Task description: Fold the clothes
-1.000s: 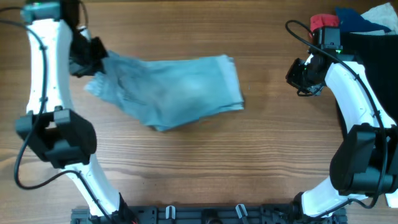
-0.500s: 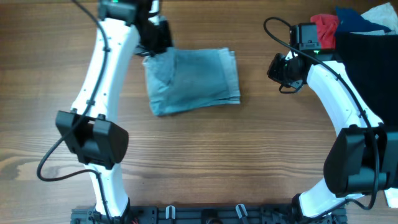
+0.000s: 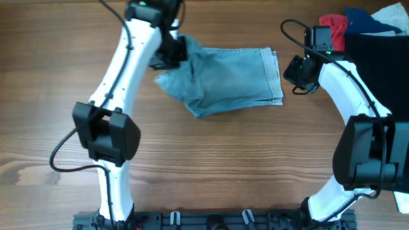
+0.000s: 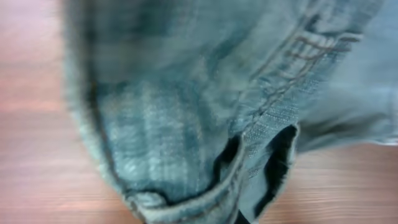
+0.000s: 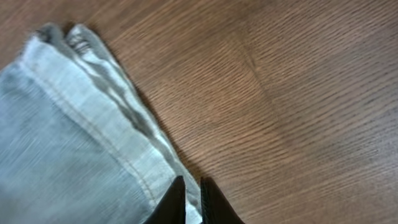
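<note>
Overhead: folded light blue denim shorts (image 3: 233, 76) lay far-centre on brown wooden table (image 3: 255, 166). Left gripper (image 3: 174, 52) clamped shorts' bunched left end. Right gripper (image 3: 295, 71) fingers pressed together, empty, just beside right hem.

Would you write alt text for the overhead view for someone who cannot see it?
Folded light blue denim shorts lie on a wooden table, the left claw holding their bunched left end, the right claw beside their hemmed right edge. Black, red, dark blue and white garments are piled at the top right.
</note>
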Motion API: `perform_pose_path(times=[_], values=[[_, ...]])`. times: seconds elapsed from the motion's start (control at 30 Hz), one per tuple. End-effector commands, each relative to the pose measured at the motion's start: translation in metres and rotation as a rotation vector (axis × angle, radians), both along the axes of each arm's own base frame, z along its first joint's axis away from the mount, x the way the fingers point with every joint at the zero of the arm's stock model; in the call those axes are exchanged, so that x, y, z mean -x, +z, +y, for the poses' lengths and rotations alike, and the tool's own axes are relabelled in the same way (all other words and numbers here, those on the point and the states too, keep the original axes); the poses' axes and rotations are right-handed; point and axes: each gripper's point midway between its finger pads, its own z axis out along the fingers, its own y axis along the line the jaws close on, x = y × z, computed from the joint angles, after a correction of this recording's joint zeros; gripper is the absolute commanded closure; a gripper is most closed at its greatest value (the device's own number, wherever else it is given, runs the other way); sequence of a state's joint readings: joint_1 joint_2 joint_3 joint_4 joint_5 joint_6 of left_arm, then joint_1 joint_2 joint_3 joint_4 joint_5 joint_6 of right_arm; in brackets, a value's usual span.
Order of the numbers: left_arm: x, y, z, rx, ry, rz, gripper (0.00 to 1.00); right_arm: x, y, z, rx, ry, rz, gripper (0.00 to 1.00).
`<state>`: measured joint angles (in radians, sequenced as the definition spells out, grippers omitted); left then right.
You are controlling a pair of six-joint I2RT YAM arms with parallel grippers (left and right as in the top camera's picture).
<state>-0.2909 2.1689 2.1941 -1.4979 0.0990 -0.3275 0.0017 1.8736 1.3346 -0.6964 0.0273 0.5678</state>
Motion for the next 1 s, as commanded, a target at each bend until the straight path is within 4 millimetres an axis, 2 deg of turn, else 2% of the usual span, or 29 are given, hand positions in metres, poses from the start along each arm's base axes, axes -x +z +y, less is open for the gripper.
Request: perform_pose_path(times=[0.0,0.07,0.17,0.3,0.4,0.47,0.6,0.73,0.77,0.9,0.97], values=[[0.002,0.016,0.07,-0.055,0.089,0.018,0.96,0.003,-0.022,0.013,-0.033,0.042,0.049,0.9],[0.003,0.015,0.104,-0.058,0.153,0.041,0.96,0.004,-0.03,0.023,-0.064,0.062,0.067,0.91],[0.011,0.015,0.141,-0.07,0.2,0.077,0.96,0.003,-0.031,0.035,-0.063,0.091,0.063,0.91],[0.022,0.021,0.199,-0.165,0.307,0.098,0.96,0.002,-0.033,0.069,-0.064,0.159,0.05,0.91],[0.025,0.024,0.217,-0.16,0.355,0.092,0.96,0.002,-0.032,0.086,-0.072,0.178,0.042,0.91],[0.024,0.024,0.216,-0.142,0.361,0.092,0.96,0.002,-0.032,0.095,-0.069,0.198,0.032,0.89],[0.015,0.026,0.193,-0.125,0.364,0.064,0.96,-0.003,-0.03,0.1,-0.077,0.192,0.007,0.87],[-0.002,0.046,0.125,-0.012,0.242,-0.016,0.96,-0.006,-0.034,0.101,-0.077,0.196,0.002,0.89],[-0.006,0.05,0.1,0.016,0.191,-0.042,0.96,-0.006,-0.038,0.102,-0.083,0.197,0.011,0.89],[-0.014,0.055,0.021,0.068,0.019,-0.125,0.96,-0.005,-0.055,0.107,-0.108,0.205,0.037,0.9],[-0.016,0.057,-0.007,0.083,-0.041,-0.165,0.96,-0.005,-0.063,0.109,-0.116,0.207,0.049,0.91]])
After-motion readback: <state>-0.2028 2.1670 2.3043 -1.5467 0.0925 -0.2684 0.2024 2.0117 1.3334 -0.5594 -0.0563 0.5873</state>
